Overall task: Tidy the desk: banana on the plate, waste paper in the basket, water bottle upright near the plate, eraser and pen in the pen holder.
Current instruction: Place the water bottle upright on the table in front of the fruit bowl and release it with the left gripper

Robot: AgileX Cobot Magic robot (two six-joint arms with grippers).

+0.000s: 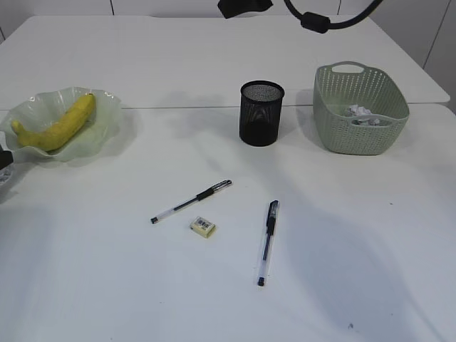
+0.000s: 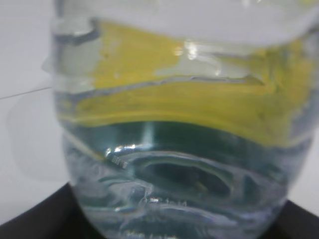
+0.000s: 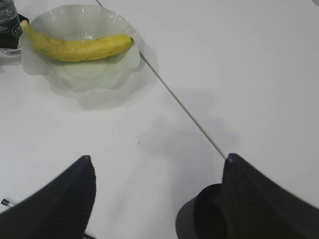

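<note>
Desk (image 1: 214, 64): white, seam across.
Basket (image 1: 360, 107): grey-green, far right; waste paper (image 1: 362, 112) inside.
Plate (image 1: 60, 121): green ruffled, far left; banana (image 1: 57, 125) on it.
Water bottle (image 2: 179, 129): fills left wrist view, right against left hand; banana's yellow shows through it. In right wrist view it stands at plate's edge (image 3: 7, 17), looks upright.
Pen holder (image 1: 261, 112): black mesh, centre back, nothing seen in it.
Pens x2: black-grip pen (image 1: 191, 201) lies diag., cap end up-right; dark blue pen (image 1: 267, 242) lies near-vertical, cap end toward holder.
Eraser (image 1: 203, 226): pale yellow, betw. the pens, just below black-grip pen.
Left hand: fingers not visible; can't tell if grasping or released.
Right hand (image 3: 157, 199): released, jaws wide, nothing betw. them, hovering over holder rim.
Judgement: pens + eraser remain. Right hand nearer; items lie toward the front from it, so reach forward-down, jaws across pen's long axis.
</note>
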